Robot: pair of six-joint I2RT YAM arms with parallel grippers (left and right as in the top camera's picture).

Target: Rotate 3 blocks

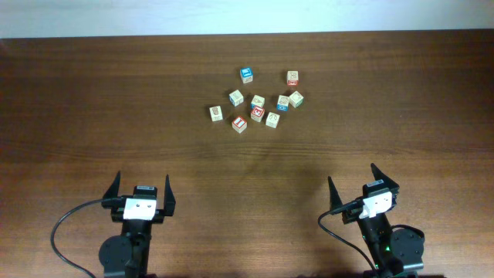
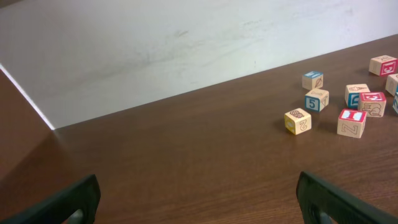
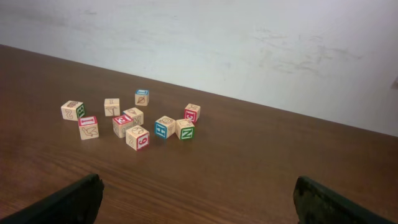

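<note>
Your left tool point(image 1: 143, 181) is wide open and holds nothing. Your right tool point(image 1: 352, 174) is the same. Both sit well above the table point(image 1: 77, 93).

The blocks point(image 1: 257, 114) lie in one little bunch, well ahead of both tools. They are ahead and to the right of the left tool, and ahead and to the left of the right tool. No tool touches a block yet, so I think the step now is to reach for the first one.

Start with the near red block point(image 1: 239, 123). It is at the front of the bunch, closest to the tools, with free room on its near side. Come down from above, put one finger on each flat side, squeeze softly, turn it, then let go. Take care with the other red block point(image 3: 122, 124). It has blocks just beside it, and wide fingers may bump them. The third one to turn looks like a pale one, but I cannot tell which.

The top view shows both tools, but only the tops and some near sides of the blocks. The right wrist view shows the whole bunch and its side faces, like the H block point(image 3: 165, 126). The left wrist view has the bunch far off to the right, and its edge cuts some blocks off. There you can read the 5 block point(image 2: 316, 99).
</note>
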